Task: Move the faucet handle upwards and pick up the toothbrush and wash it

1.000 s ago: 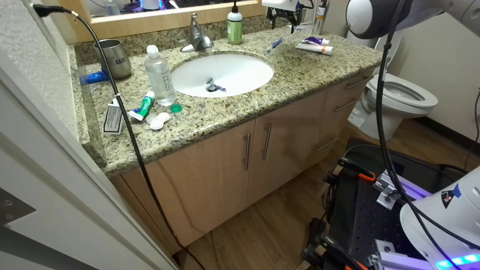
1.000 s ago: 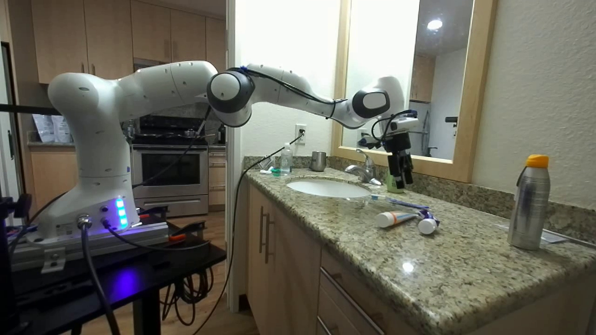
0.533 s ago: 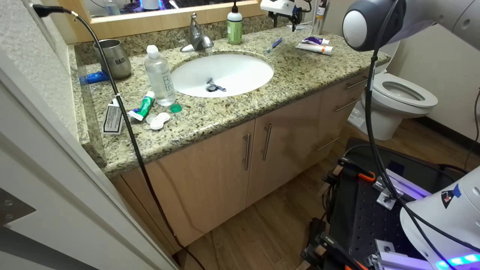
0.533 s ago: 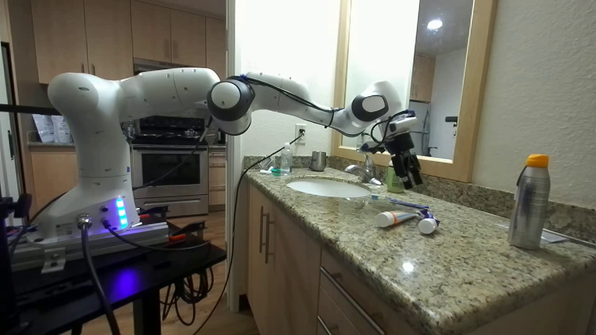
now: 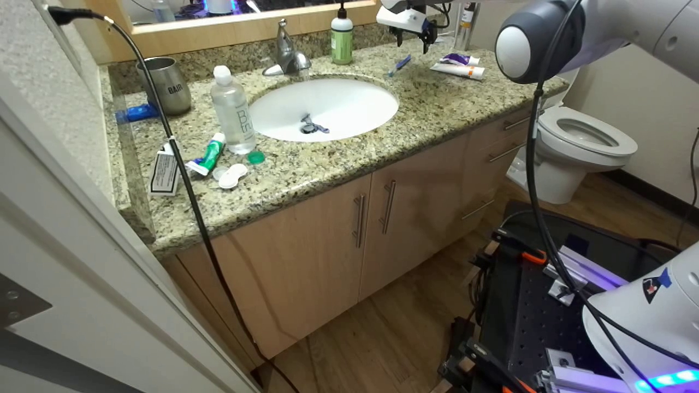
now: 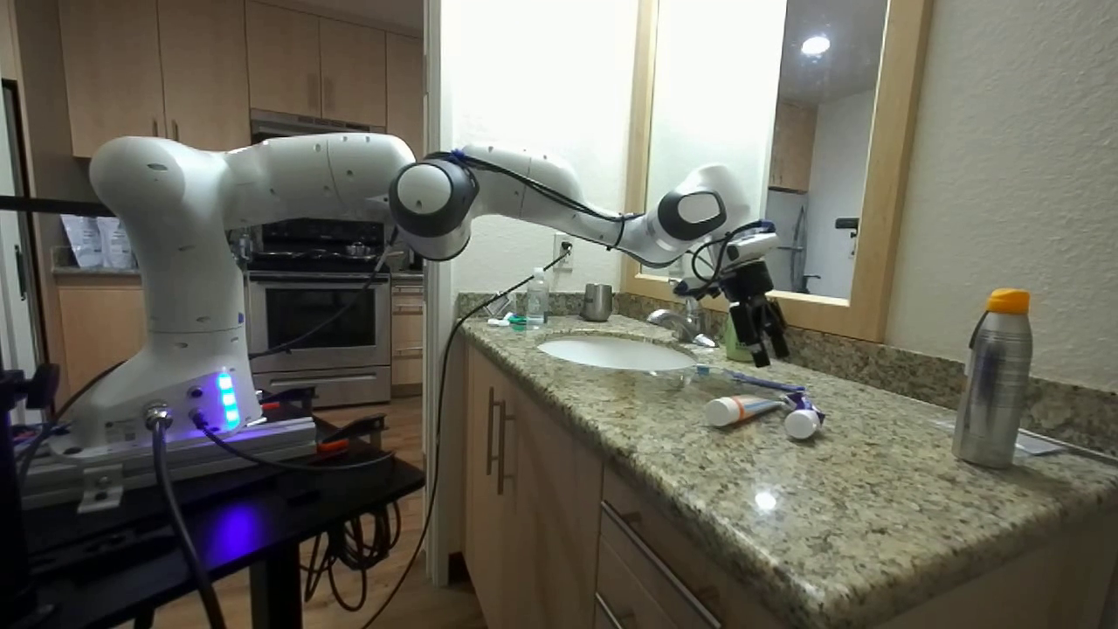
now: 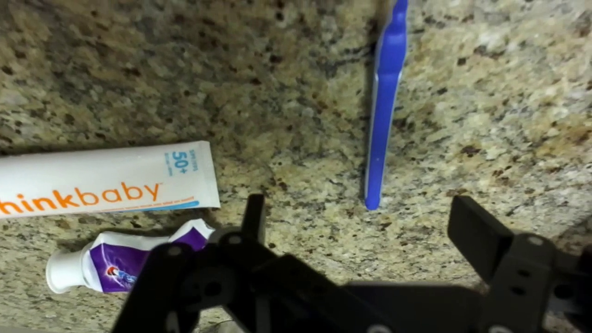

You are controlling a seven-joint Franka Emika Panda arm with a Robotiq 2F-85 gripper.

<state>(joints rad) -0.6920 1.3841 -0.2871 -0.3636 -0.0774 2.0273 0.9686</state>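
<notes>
Found black two-finger end effector (image 7: 357, 206) above speckled granite worktop (image 7: 296, 101), with fingers (image 7: 481, 236) wide apart. Noted blue plastic toothbrush (image 7: 384, 108) below, with butt end between fingertips in wrist view and worktop showing on both sides; made out its head (image 6: 704, 370), cropped there, in both exterior views. Saw white orange-lettered tube (image 7: 106, 178) near one fingertip. Located short silvery metal faucet handle (image 5: 283, 34) well apart from end effector, beyond green pump bottle (image 5: 342, 46), in an exterior view.
</notes>
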